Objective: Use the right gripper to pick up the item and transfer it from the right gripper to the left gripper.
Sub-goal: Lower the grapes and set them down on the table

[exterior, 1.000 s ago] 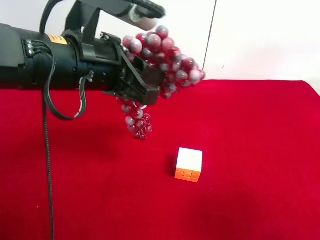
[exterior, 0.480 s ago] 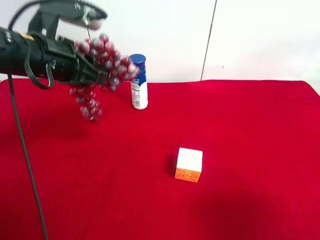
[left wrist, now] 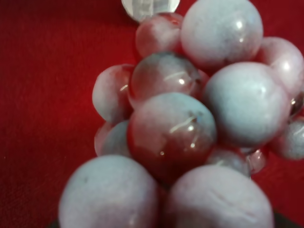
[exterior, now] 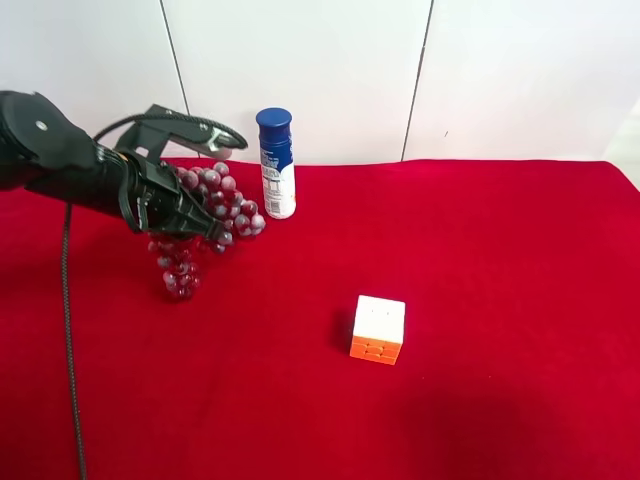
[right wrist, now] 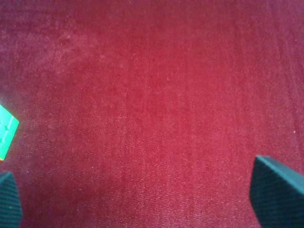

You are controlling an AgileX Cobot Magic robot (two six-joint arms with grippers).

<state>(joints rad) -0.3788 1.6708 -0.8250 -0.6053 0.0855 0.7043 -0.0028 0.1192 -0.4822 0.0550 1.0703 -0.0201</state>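
Note:
The grape bunch [exterior: 213, 205], dark red and greyish white, is held above the red cloth at the exterior high view's left, with its loose end [exterior: 178, 277] hanging down. My left gripper [exterior: 190, 215], on the bulky black arm, is shut on it. In the left wrist view the grapes [left wrist: 190, 118] fill the picture and hide the jaws. My right gripper [right wrist: 142, 204] is open and empty over bare red cloth, with one fingertip [right wrist: 278, 194] low at each side. It is out of the exterior high view.
A blue-capped white bottle [exterior: 276, 165] stands just beside the grapes near the back wall; its base [left wrist: 149, 7] shows in the left wrist view. A white-and-orange cube [exterior: 378, 330] sits mid-table. A green cube corner [right wrist: 7, 130] shows in the right wrist view. Red cloth [exterior: 500, 280] covers the table.
The bulky arm with the grapes has moved left and down in the exterior high view, shrinking away from the camera. The bottle, hidden a second ago, now shows.

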